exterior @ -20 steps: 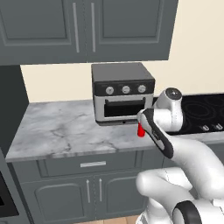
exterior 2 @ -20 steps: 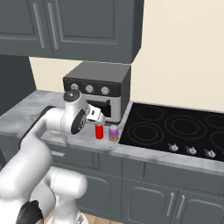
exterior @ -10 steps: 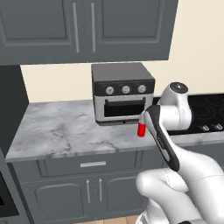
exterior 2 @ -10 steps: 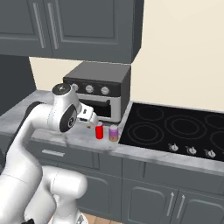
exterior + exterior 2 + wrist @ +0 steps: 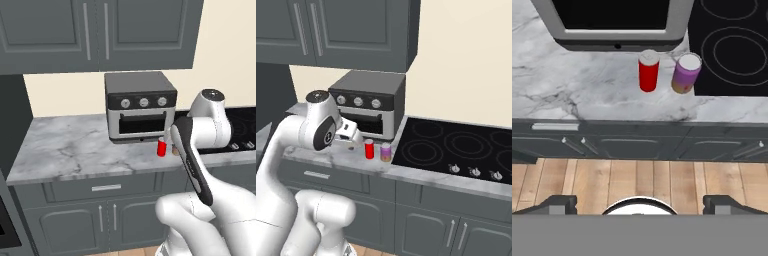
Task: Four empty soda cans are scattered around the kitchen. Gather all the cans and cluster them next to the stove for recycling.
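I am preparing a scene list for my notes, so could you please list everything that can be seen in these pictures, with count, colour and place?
soda cans: 2; one red, one purplish-pink; upright, side by side on the counter in front of the toaster oven, the pink one nearer the stove
stove: 1; black glass with grey rings and silver knobs; set in the counter, right of the cans
toaster oven: 1; grey and black, three dials; at the back of the counter
counter: 1; grey-white marble
upper cabinets: dark grey; on the wall above
lower cabinets: dark grey; under the counter
floor: wooden planks
arm: 1; white
gripper: 1; dark tips, open, holding nothing
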